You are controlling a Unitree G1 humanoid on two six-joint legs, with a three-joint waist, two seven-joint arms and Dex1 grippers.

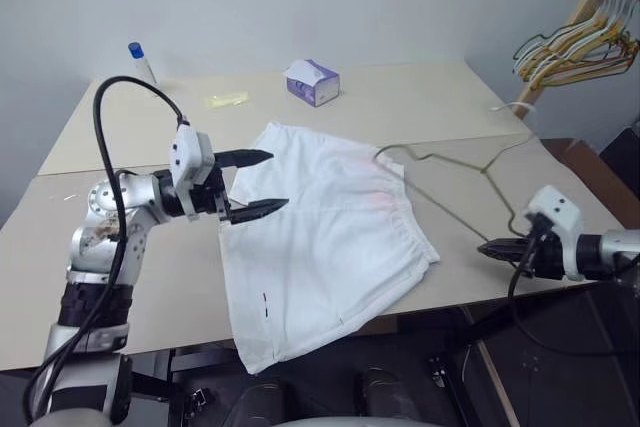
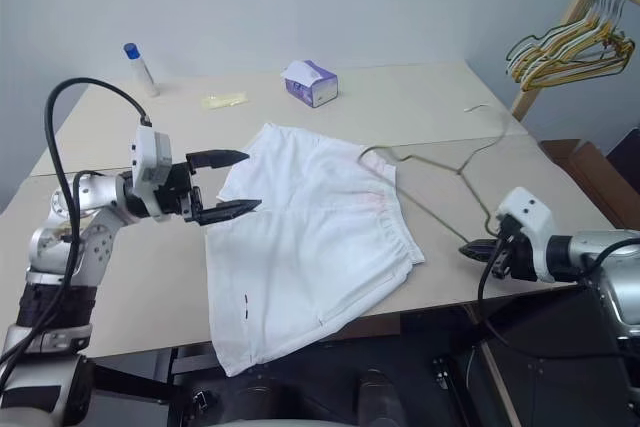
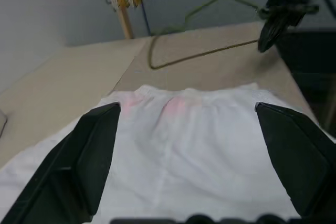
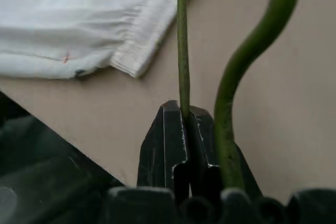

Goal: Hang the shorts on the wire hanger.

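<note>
The white shorts (image 1: pixel 320 237) lie spread on the table, waistband to the right, one leg hanging over the front edge. My left gripper (image 1: pixel 275 182) hovers open high above the shorts' left edge, pointing right across the cloth (image 3: pixel 194 140). The thin olive wire hanger (image 1: pixel 455 162) is held up off the table, its left end over the waistband. My right gripper (image 1: pixel 487 248) is at the table's front right edge, shut on a straight stretch of the hanger's wire (image 4: pixel 181 51). A curved stretch of the wire passes beside its fingers (image 4: pixel 168 135).
A purple-and-white tissue box (image 1: pixel 313 82), a yellow slip (image 1: pixel 226 99) and a blue-capped bottle (image 1: pixel 141 62) sit on the far part of the table (image 1: pixel 150 277). A bunch of yellow and dark hangers (image 1: pixel 585 42) hangs on a wooden rack at the far right.
</note>
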